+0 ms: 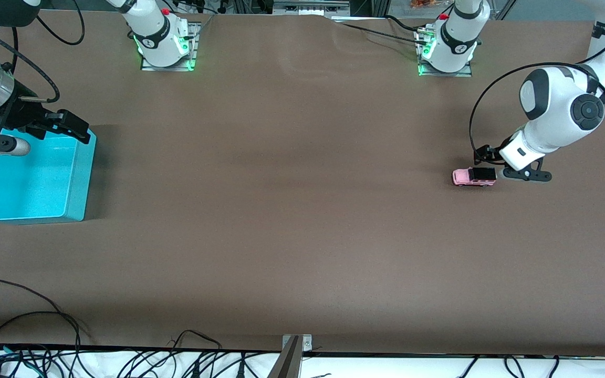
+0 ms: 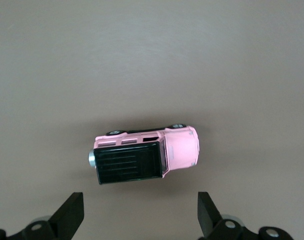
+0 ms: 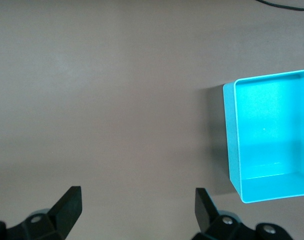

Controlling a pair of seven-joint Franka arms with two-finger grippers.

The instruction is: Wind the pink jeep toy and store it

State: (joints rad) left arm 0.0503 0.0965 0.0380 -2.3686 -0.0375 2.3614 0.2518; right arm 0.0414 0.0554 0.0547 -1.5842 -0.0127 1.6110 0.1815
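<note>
Front view: the pink jeep toy (image 1: 473,177) is seen standing on the brown table (image 1: 292,210) toward the left arm's end. The left gripper (image 1: 497,167) is held just beside it. The right gripper (image 1: 66,126) is positioned over the rim of the teal bin (image 1: 79,178).

Left wrist view: the left gripper's fingers (image 2: 71,216) are spread apart; nothing is grasped, and the toy (image 2: 146,155) is clear of them.

Right wrist view: the right gripper's fingers (image 3: 69,207) are likewise released, with the bin (image 3: 232,150) off to one side of them.
</note>
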